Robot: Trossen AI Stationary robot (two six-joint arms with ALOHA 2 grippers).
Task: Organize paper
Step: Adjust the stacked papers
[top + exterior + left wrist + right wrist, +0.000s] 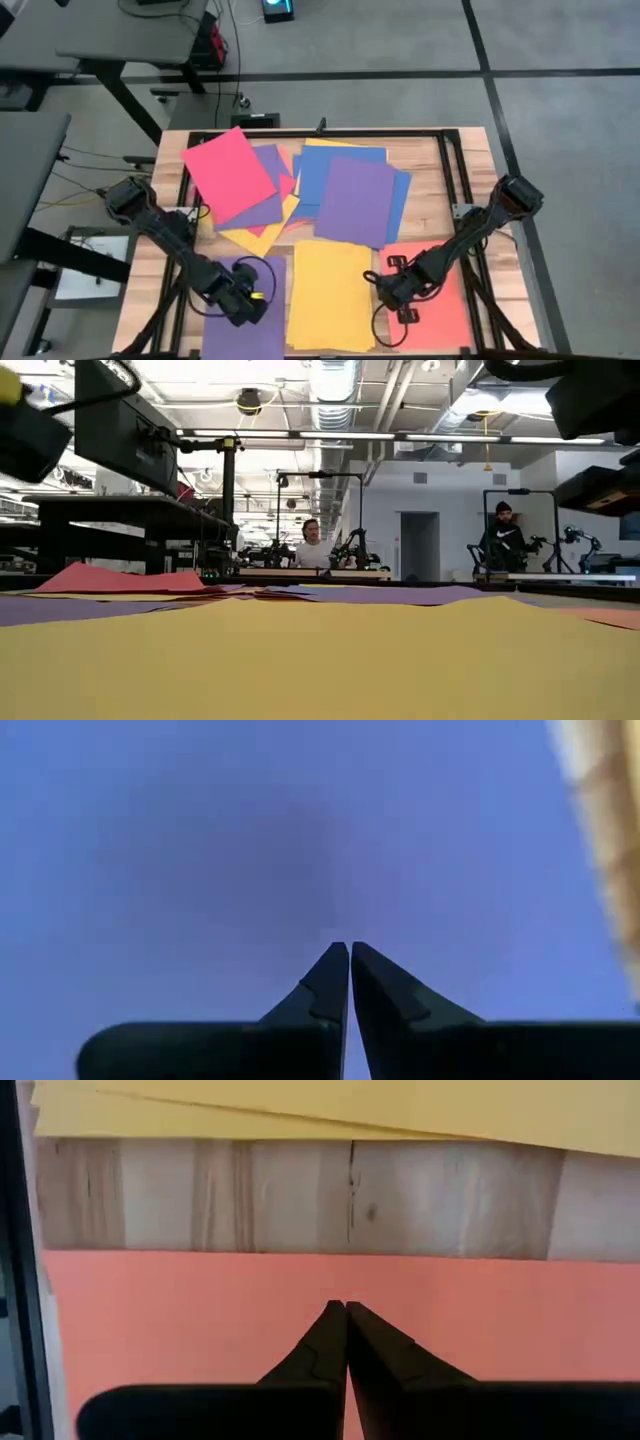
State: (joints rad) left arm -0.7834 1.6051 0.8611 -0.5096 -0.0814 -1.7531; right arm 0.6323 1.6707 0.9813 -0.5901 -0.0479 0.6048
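Along the near edge of the wooden counter (430, 170) sorted sheets lay side by side. On the left, a purple sheet (245, 320) sat beneath the left hand (243, 300), whose fingers were pressed together with nothing between them, the tips just above or on the paper. In the middle lay a stack of yellow sheets (332, 295), with a strip of bare wood between it and the salmon-red sheet (440, 305) on the right. The right hand (392, 290) hung over the left edge of that red sheet, its fingers likewise closed and empty.

Farther back, the unsorted paper pile (300, 185) spread across the counter's far half: a red sheet (228, 172) on top at the left, orange and yellow beneath, and a purple sheet (357, 200) over blue ones (330, 160) at the right.

Beyond the counter, two people (313, 545) sat in the room.
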